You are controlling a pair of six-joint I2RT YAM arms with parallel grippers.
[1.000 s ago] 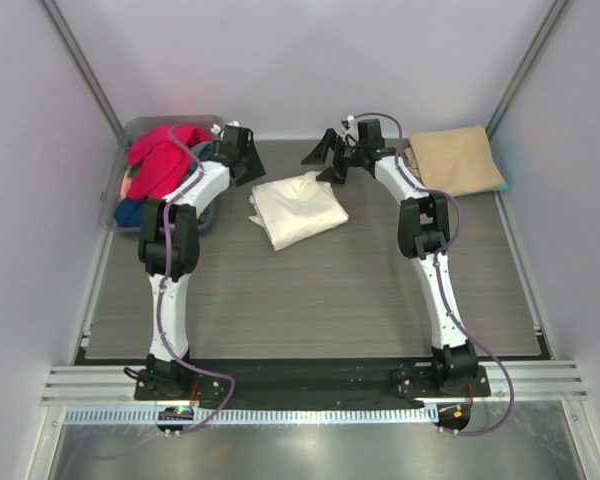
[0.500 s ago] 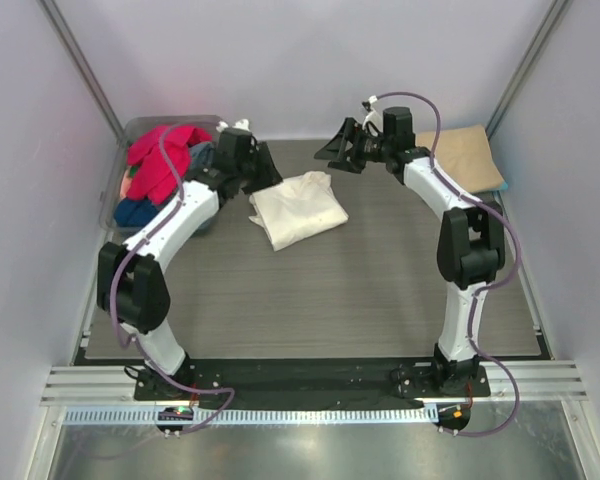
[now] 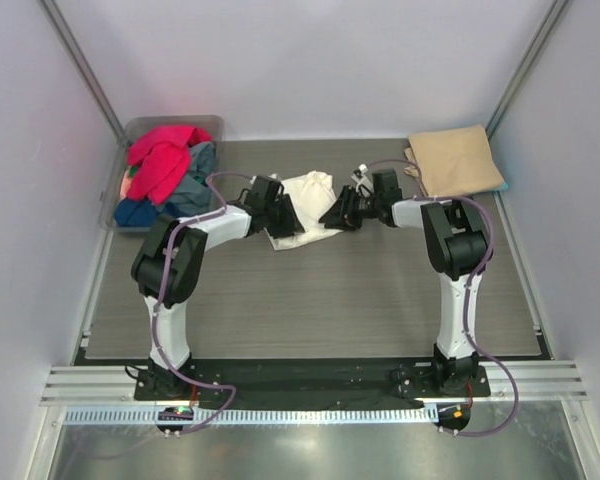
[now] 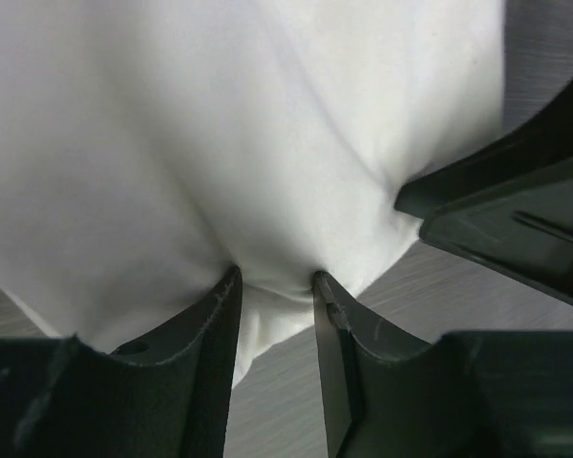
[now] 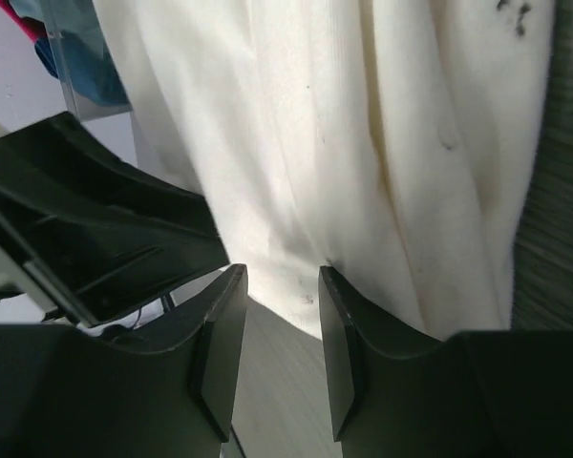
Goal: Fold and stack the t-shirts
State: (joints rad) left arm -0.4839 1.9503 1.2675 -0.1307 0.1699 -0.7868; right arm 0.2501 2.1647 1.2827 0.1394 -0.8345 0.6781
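A folded cream-white t-shirt (image 3: 308,193) lies mid-table between my two grippers. My left gripper (image 3: 280,216) is at its left front edge; in the left wrist view its fingertips (image 4: 275,279) stand part open over a bunched fold of the white cloth (image 4: 220,143). My right gripper (image 3: 338,213) is at the shirt's right front edge. Its half-closed jaws (image 5: 282,272) straddle the edge of the cream shirt (image 5: 363,143), and bare table shows between the fingers. A tan-beige t-shirt (image 3: 458,160) lies folded at the back right. Red (image 3: 160,160) and blue-grey (image 3: 195,165) t-shirts are heaped in the tub.
The grey translucent tub (image 3: 208,122) stands at the back left corner and its corner (image 5: 76,57) shows in the right wrist view. Each wrist view shows the other gripper close by: the right one (image 4: 516,219) and the left one (image 5: 95,229). Walls enclose the table.
Both arms have come down from the back of the table to the front edge of the cream shirt. The right jaws have narrowed a lot; the left jaws narrowed a little and are still part open.
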